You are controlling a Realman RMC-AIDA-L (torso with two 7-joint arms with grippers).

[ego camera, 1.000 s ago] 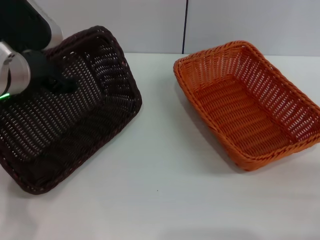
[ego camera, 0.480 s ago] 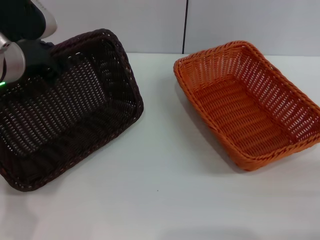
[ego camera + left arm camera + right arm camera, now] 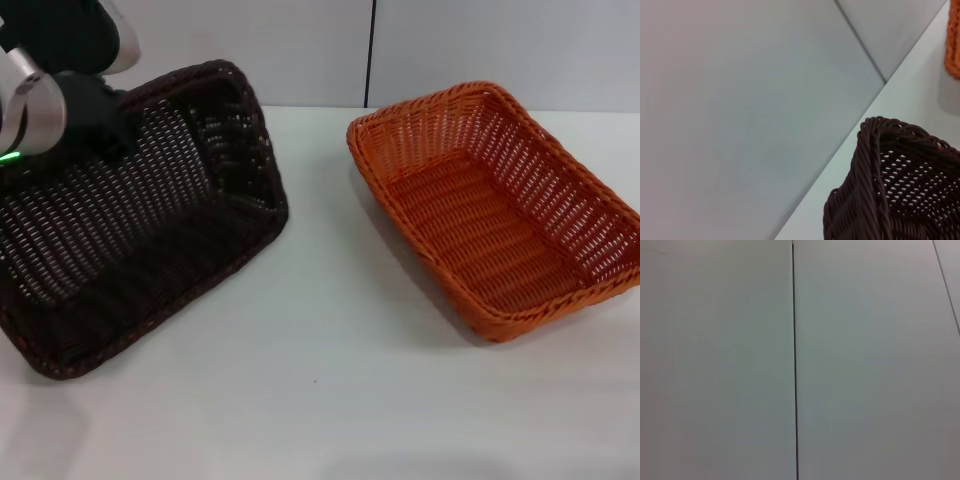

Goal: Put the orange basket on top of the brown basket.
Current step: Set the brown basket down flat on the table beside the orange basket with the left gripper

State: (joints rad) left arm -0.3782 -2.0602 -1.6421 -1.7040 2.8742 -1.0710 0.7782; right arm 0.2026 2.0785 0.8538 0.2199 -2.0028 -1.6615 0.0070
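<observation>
Your left hand (image 3: 105, 125) pinches the far rim of the brown basket (image 3: 140, 220), tipping it on the tabletop (image 3: 330, 380), so set it flat before fetching the orange basket (image 3: 495, 205), well apart at right

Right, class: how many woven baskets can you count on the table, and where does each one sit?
2. The brown basket is on the robot's left side, tilted up, with the left gripper at its far rim. The orange basket lies flat on the table at the right.

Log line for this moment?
left gripper: at brown basket far rim, basket tilted | orange basket: flat on table, untouched | right arm: unseen
</observation>
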